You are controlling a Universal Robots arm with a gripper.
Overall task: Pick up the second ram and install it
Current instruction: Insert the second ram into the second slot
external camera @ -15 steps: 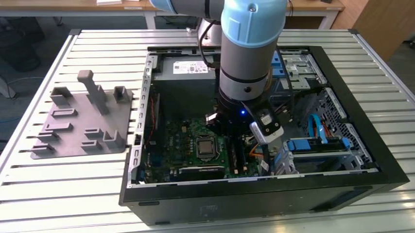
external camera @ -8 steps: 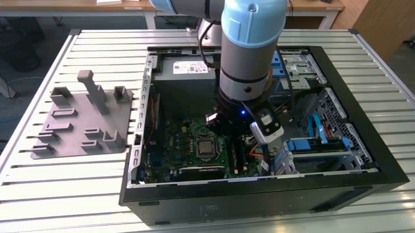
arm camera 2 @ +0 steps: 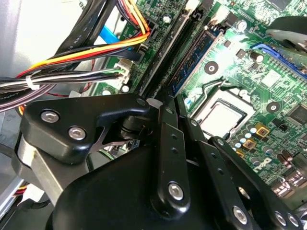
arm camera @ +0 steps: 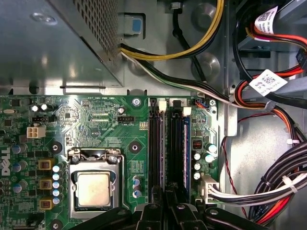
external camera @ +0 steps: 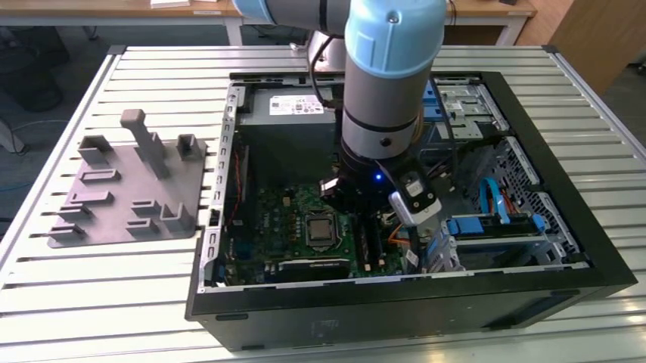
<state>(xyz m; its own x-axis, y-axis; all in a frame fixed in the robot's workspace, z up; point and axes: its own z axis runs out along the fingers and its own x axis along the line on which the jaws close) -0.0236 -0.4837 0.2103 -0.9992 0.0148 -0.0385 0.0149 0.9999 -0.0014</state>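
Ram [arm camera: 185,143] apparently stands seated in its motherboard [arm camera: 96,124] slot; claw [arm camera: 169,203] pressed together above.

A grey tray [external camera: 131,189] lies beside the open computer case [external camera: 404,302].

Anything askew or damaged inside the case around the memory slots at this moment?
Nothing stands out. The tool sits over the memory slots beside the silver socket; cables lie bundled clear of the motherboard.
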